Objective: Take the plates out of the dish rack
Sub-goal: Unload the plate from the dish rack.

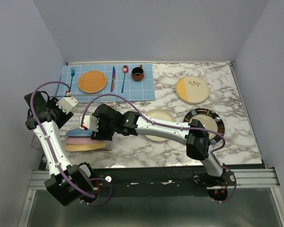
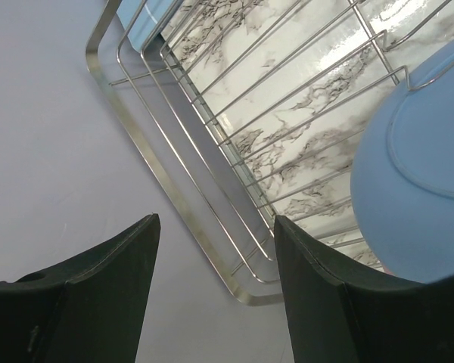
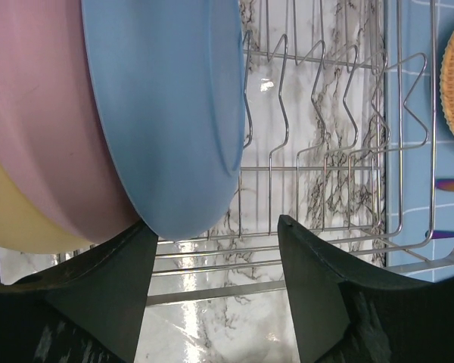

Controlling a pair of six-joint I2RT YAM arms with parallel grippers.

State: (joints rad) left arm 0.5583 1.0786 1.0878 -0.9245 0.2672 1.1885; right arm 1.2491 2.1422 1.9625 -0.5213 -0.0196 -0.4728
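Standing in the dish rack (image 3: pixel 318 229): blue plate (image 3: pixel 166 113), pink plate (image 3: pixel 45 136), yellow plate (image 3: pixel 11 223).

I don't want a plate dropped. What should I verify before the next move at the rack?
1. Jaws of the right gripper open: ok.
2. Rim of the blue plate between them: cannot tell, depth unclear.
3. Jaws of the left gripper open, empty: ok.
4. Left arm apart from the blue plate: ok, over the dish rack edge.
5. Rack emptied: not ok; pink plate and yellow plate also stand in it.
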